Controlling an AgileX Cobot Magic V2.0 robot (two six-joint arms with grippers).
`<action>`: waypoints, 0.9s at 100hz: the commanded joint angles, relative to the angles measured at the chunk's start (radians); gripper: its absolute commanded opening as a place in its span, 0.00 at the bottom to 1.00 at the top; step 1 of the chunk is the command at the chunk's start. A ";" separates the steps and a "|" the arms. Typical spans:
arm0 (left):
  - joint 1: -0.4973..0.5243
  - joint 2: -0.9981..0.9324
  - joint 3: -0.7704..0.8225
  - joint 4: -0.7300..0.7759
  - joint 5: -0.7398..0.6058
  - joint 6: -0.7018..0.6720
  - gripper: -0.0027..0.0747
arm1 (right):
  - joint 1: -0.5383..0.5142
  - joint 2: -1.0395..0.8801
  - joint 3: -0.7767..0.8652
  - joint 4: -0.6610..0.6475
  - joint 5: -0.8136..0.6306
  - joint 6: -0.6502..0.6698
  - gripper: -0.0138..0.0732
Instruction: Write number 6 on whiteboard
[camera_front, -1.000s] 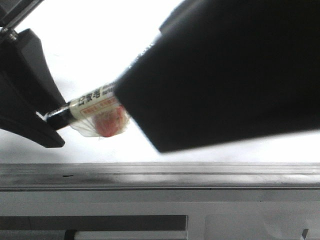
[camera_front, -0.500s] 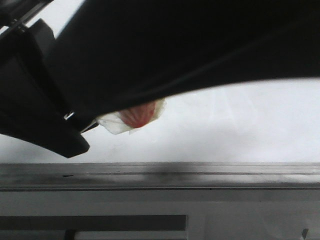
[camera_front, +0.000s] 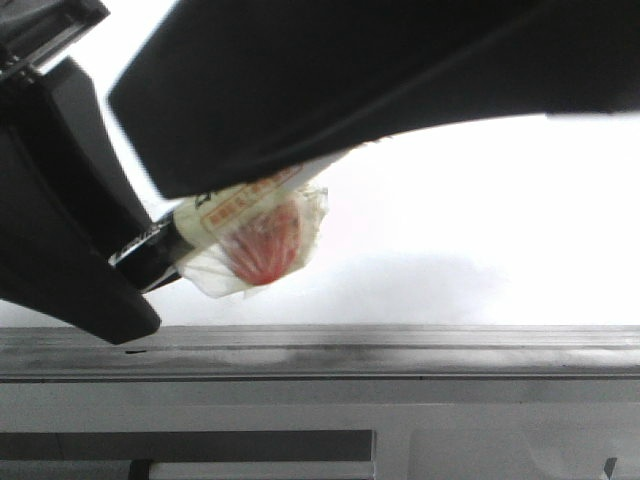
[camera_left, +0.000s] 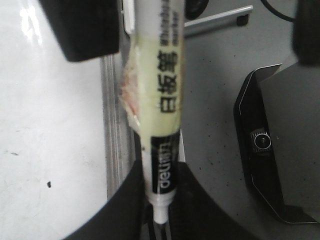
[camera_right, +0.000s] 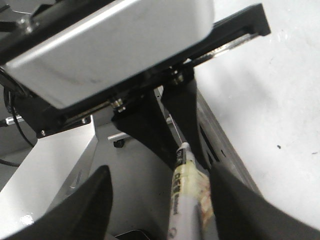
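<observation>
1. You are looking at a glossy whiteboard (camera_front: 470, 230) lying flat, edged by a grey metal ledge (camera_front: 320, 350) nearest the front camera.
2. Both black arms crowd the front view, and between them sits a whiteboard marker (camera_left: 161, 100) with a pale yellow label and a crinkled clear wrap showing red.
3. In the left wrist view, the left hand (camera_left: 159, 210) grasps the marker at its dark end; its two black fingers (camera_left: 125, 200) press in on either side of the barrel.
4. In the right wrist view, the right hand (camera_right: 160, 200) has the marker between its two dark fingers (camera_right: 95, 200). You cannot tell whether they are touching it or merely standing around it.
5. The marker's tip is visible in the left wrist view, at its narrow white end.
6. The marker hangs over the ledge and the grey floor beside the board, not over the white surface.
7. No number 6 is visible anywhere on the board. Only a tiny black dot (camera_left: 49, 185) and faint specks show.
8. Judging from this, the writing has not begun: the marker is in hand, but carrying it to the board and drawing the whole figure are left to do.
</observation>
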 joint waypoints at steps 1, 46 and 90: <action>-0.003 -0.016 -0.030 -0.034 -0.034 -0.001 0.01 | 0.003 -0.009 -0.033 0.046 -0.013 -0.010 0.47; -0.003 -0.016 -0.030 -0.059 -0.038 -0.001 0.01 | 0.003 0.069 -0.033 0.046 0.103 -0.010 0.09; -0.003 -0.016 -0.030 -0.071 -0.039 -0.001 0.01 | 0.003 0.075 -0.033 0.046 0.170 -0.010 0.36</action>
